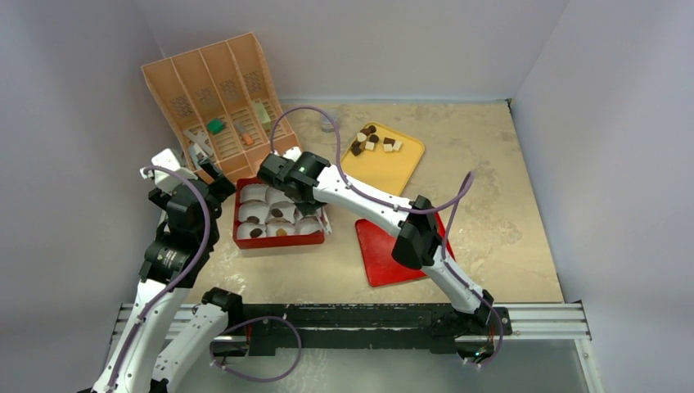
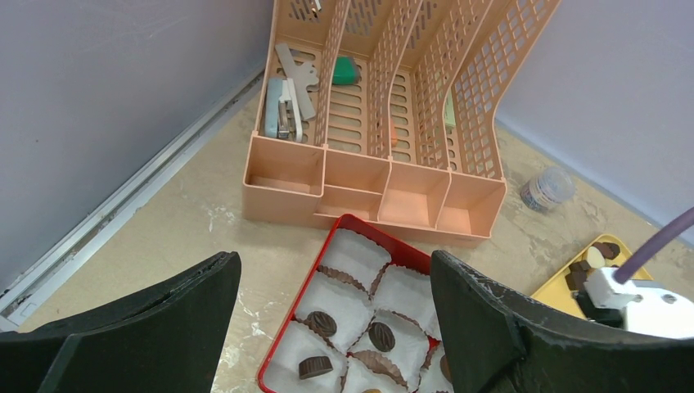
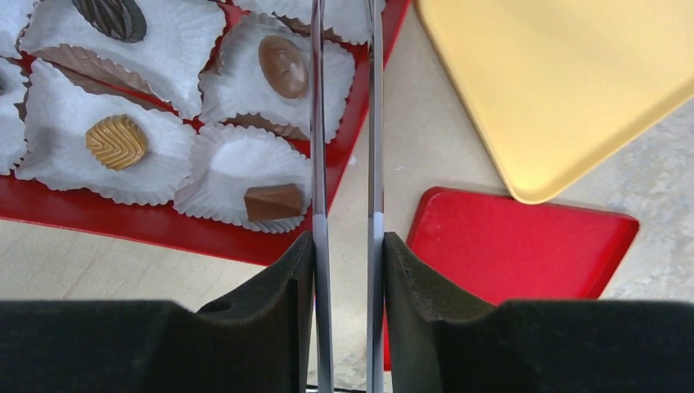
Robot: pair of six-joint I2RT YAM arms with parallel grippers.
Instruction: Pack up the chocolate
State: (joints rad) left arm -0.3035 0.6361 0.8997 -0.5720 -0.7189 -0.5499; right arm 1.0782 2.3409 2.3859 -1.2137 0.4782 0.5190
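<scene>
A red box (image 1: 278,240) lined with white paper cups holds a few chocolate pieces (image 1: 277,213). More chocolate (image 1: 372,141) lies in a cluster on the yellow tray (image 1: 397,168). My right gripper (image 1: 274,172) hovers over the box, shut on metal tweezers (image 3: 317,123); their tips are out of view. In the right wrist view, tan (image 3: 118,141), oval brown (image 3: 283,65) and squarish brown (image 3: 274,201) pieces sit in cups. My left gripper (image 1: 214,182) is open and empty at the box's left end; its view (image 2: 334,270) shows dark pieces (image 2: 320,323) in the box (image 2: 304,286).
A peach mesh organizer (image 1: 217,98) leans at the back left, holding a green block (image 1: 214,125) and small tools. The red lid (image 1: 385,254) lies flat right of the box. A small round container (image 2: 547,188) stands by the back wall.
</scene>
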